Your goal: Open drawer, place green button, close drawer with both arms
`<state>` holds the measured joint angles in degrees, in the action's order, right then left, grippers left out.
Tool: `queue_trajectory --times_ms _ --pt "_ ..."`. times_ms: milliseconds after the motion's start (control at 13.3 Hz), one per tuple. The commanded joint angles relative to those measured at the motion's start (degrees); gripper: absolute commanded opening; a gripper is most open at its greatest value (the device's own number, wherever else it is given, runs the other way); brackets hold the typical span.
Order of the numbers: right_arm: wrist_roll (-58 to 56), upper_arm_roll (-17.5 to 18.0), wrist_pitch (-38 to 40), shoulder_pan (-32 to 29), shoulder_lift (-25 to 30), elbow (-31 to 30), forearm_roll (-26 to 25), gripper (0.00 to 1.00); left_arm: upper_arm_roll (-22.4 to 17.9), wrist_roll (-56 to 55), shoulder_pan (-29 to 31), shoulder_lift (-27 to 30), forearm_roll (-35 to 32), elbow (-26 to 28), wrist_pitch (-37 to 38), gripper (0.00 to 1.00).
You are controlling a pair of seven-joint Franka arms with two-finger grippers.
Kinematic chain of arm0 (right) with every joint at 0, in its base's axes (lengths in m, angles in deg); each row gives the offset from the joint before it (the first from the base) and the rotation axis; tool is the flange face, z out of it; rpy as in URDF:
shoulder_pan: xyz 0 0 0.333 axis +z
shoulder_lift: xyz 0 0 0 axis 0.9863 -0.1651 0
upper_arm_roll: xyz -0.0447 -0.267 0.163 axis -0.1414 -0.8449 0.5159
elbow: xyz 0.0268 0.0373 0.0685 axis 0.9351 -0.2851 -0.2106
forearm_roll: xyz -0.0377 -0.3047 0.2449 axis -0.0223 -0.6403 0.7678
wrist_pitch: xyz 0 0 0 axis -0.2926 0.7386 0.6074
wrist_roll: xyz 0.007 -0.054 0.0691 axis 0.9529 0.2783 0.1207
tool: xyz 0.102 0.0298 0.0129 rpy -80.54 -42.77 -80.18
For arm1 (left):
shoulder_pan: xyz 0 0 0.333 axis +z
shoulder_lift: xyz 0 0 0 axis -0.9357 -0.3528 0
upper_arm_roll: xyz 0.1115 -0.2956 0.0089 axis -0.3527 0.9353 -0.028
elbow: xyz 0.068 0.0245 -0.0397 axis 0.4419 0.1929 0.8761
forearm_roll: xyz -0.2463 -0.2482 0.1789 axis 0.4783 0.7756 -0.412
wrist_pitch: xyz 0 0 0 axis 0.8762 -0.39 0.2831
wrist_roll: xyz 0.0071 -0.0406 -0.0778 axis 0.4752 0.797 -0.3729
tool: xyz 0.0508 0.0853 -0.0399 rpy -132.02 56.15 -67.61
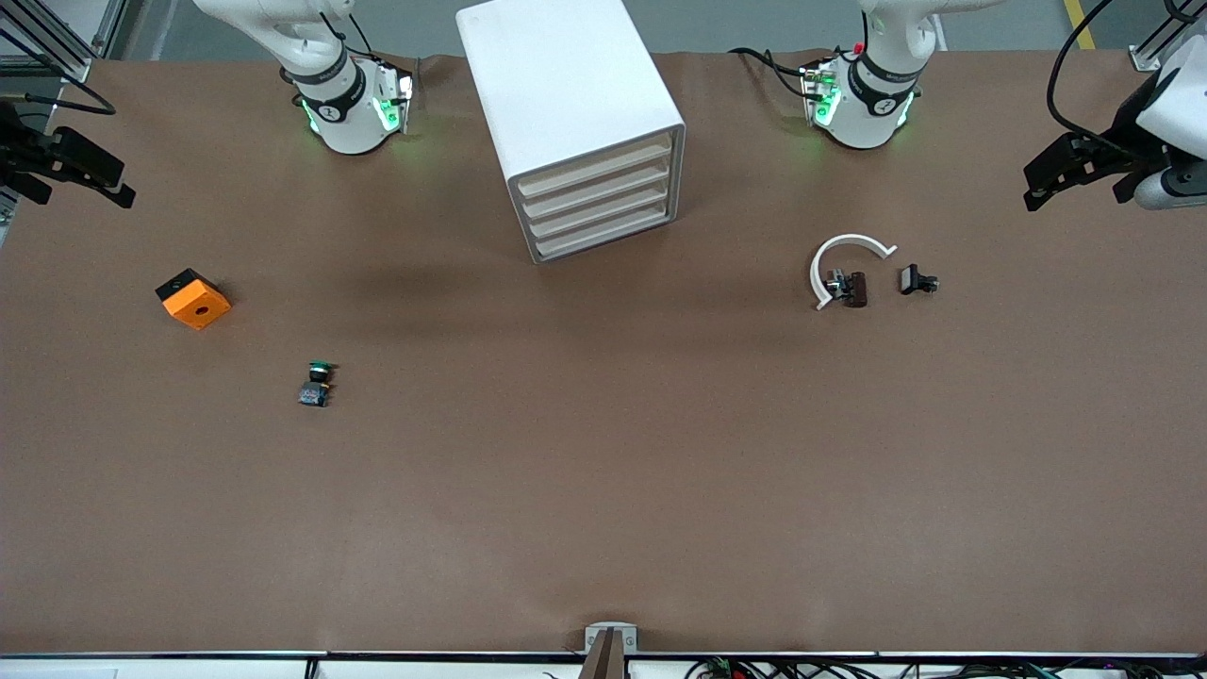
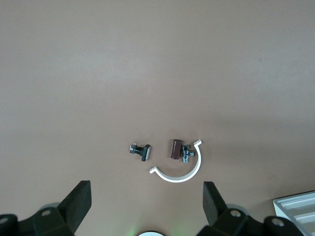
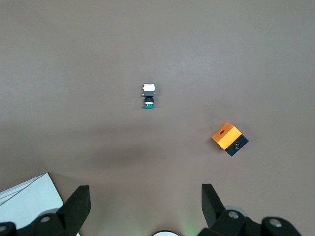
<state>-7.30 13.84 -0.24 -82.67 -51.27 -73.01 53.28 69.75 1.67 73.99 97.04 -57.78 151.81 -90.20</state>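
Note:
The white cabinet (image 1: pixel 566 85) stands at the table's middle, between the arm bases. Its four cream drawers are all shut; the lowest drawer (image 1: pixel 603 236) sits flush. The button (image 1: pixel 317 382), green cap on a dark body, lies on the brown table toward the right arm's end, nearer the front camera than the cabinet. It also shows in the right wrist view (image 3: pixel 148 96). My right gripper (image 1: pixel 80 193) hangs open and empty high over the table's end (image 3: pixel 145 206). My left gripper (image 1: pixel 1078 193) hangs open and empty over the other end (image 2: pixel 146 206).
An orange block with a hole (image 1: pixel 193 299) lies beside the button, toward the right arm's end (image 3: pixel 229 138). A white arc (image 1: pixel 844 264) with a brown clip (image 1: pixel 853 288) and a black clip (image 1: pixel 917 280) lie toward the left arm's end.

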Motion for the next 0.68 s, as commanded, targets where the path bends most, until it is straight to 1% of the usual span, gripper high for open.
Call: queue_trajectory --times_ms 0,150,300,451,601 --pt "-0.1 0.4 0.6 -0.2 -0.6 1.2 -0.6 1.0 -0.2 -0.2 0.3 -1.0 1.2 -1.2 0.9 1.0" --pt "-0.1 0.4 0.7 -0.2 -0.6 1.2 -0.6 1.0 -0.2 -0.5 0.2 -2.8 1.1 -1.5 0.8 1.0" --pt "-0.1 0.4 0.6 -0.2 -0.6 1.2 -0.6 1.0 -0.2 -0.7 0.2 -7.7 1.0 -4.8 0.9 1.0" --pt "0.1 0.5 0.5 -0.1 -0.9 1.0 -0.6 1.0 -0.2 -0.7 0.1 -11.4 1.1 -5.4 0.8 1.0" --pt "0.2 0.6 0.8 0.5 -2.8 0.8 -0.5 1.0 0.3 -1.5 -0.8 -16.7 1.6 -5.4 -1.2 1.0"
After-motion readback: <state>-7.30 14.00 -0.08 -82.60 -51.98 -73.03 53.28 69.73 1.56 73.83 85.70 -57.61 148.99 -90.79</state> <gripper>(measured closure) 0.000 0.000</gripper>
